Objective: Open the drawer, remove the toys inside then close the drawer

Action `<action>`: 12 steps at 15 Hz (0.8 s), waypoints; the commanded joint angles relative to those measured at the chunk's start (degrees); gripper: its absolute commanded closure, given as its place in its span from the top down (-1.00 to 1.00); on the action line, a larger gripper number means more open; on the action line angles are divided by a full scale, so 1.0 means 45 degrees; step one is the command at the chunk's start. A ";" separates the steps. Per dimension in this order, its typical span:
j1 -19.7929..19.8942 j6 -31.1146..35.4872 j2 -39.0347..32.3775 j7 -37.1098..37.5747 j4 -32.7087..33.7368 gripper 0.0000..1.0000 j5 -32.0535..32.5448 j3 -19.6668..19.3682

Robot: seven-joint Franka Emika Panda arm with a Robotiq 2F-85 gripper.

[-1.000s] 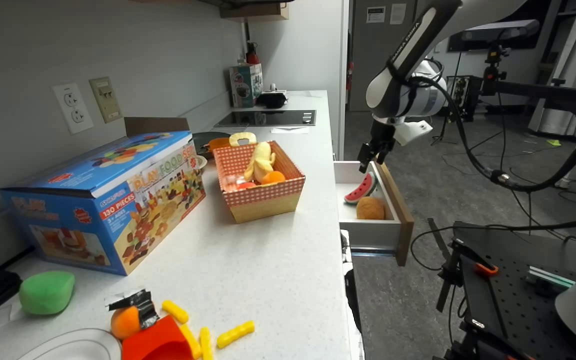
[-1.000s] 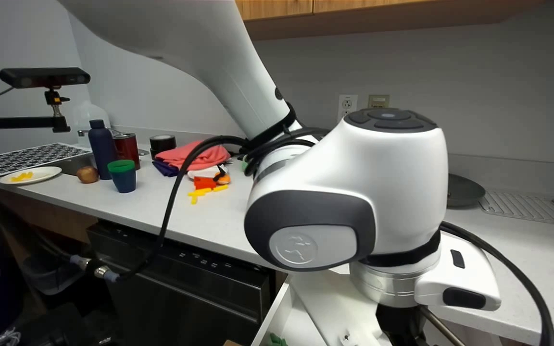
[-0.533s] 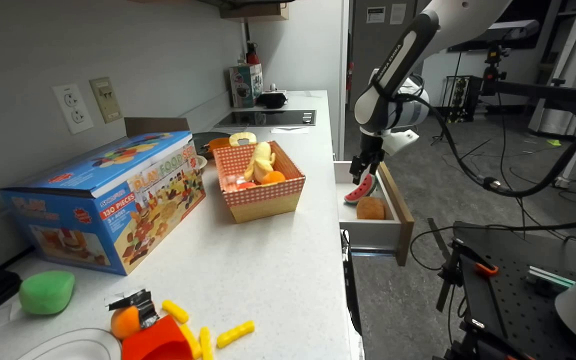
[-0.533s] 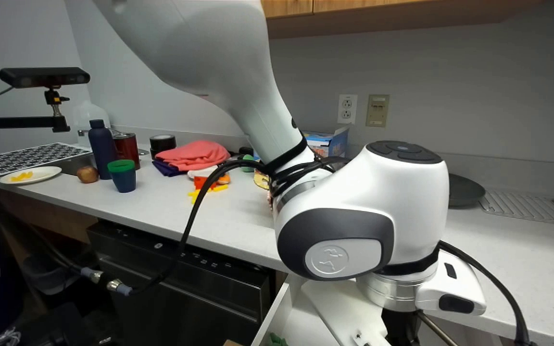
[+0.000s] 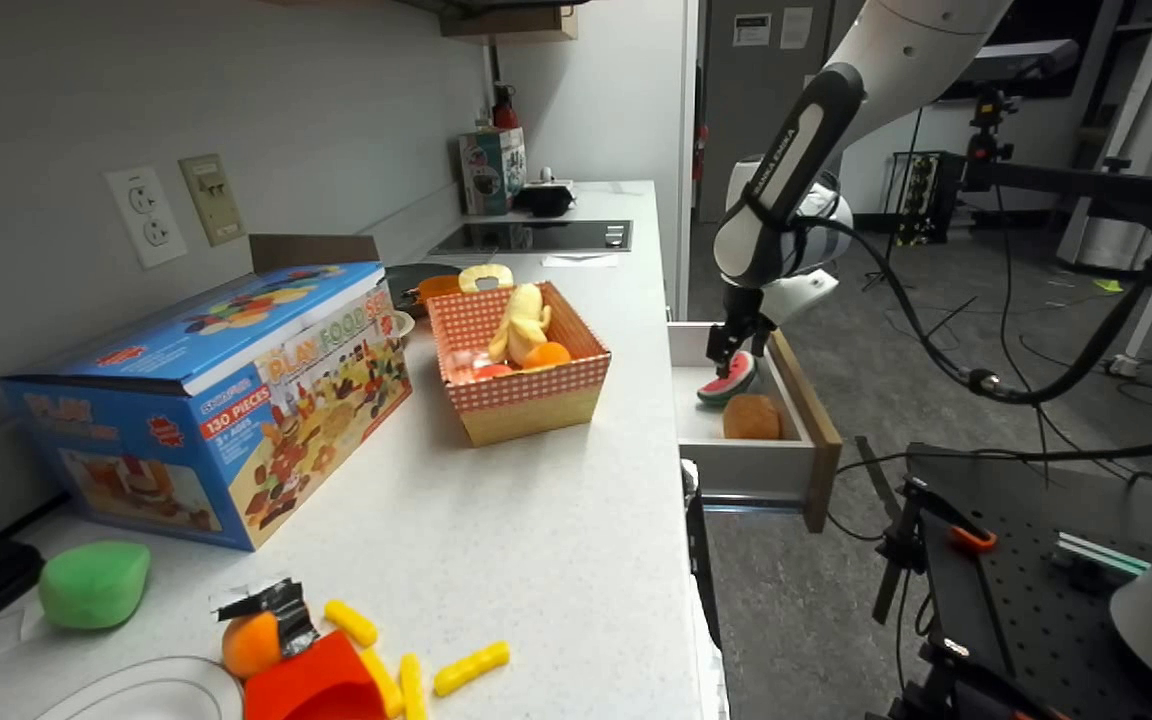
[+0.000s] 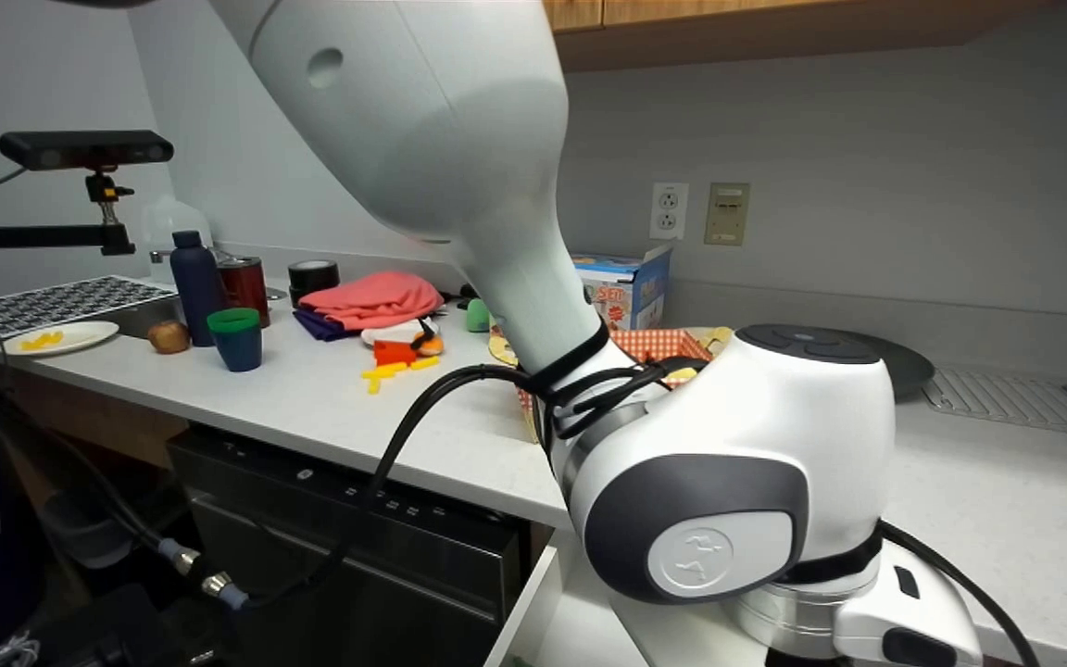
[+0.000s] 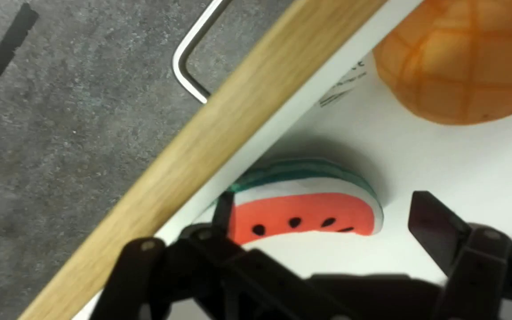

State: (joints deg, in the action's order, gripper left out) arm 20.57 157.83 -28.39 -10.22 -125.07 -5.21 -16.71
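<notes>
Our claw (image 7: 327, 217) stands wide over the watermelon slice (image 7: 307, 204), with nothing in its grip yet. The slice lies in the pulled-out drawer (image 5: 741, 468), one end close beside the wood-edged front panel (image 7: 220, 129), and the crosshatched orange-brown bun (image 7: 465, 62) sits apart from it in the same drawer. One fingertip (image 7: 224, 213) hides the slice's end by that panel, so we cannot tell whether they touch; the other fingertip (image 7: 436, 229) stands apart from the far end. We expect the slice to be light, perhaps hollow plastic with slight give, hard to damage but smooth enough to skid. Pinched tip to tip, as the fingers line up now, a curved crescent could roll or squirt free. We would sooner turn and take it across the middle, one finger on the green rind (image 7: 309, 168) and the other on the inner edge opposite, keeping off the front panel, which leaves the near fingertip little room, and squeezing gently.
</notes>
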 commanded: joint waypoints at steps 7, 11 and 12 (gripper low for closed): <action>-0.0055 -0.1041 -0.1059 0.1637 0.1628 1.00 0.1430 -0.0602; 0.0179 -0.1661 -0.1102 0.1531 0.1782 1.00 0.1137 -0.0216; 0.0247 -0.1823 -0.1114 0.1489 0.1786 1.00 0.1056 -0.0115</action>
State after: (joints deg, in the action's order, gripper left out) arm 19.85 152.61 -32.42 -3.34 -119.01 0.48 -19.19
